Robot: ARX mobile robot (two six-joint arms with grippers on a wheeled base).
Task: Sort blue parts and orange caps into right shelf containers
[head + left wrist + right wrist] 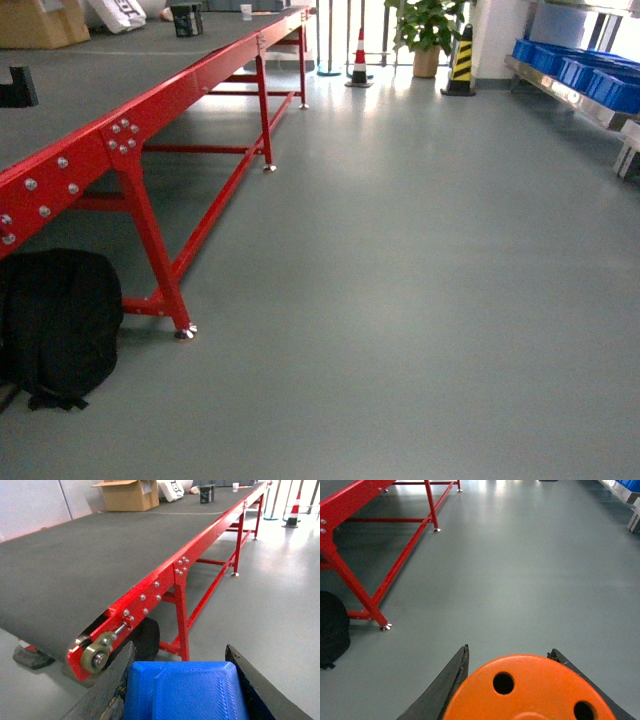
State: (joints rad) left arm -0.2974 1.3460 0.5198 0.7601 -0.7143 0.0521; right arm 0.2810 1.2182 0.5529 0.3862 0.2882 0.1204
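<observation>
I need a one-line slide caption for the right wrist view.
Right end effector carrying an orange cap above grey floor, beside the red conveyor frame.

Bright backlit glare on glossy floor

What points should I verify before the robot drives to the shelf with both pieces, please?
1. Left gripper holds blue part between its fingers: ok.
2. Right gripper holds orange cap: ok.
3. Floor toward right shelf free of obstacles: ok in the head view.
4. Blue containers on the shelf: ok.
5. Room inside containers: cannot tell.
6. Red conveyor frame stays off to the left: ok.
</observation>
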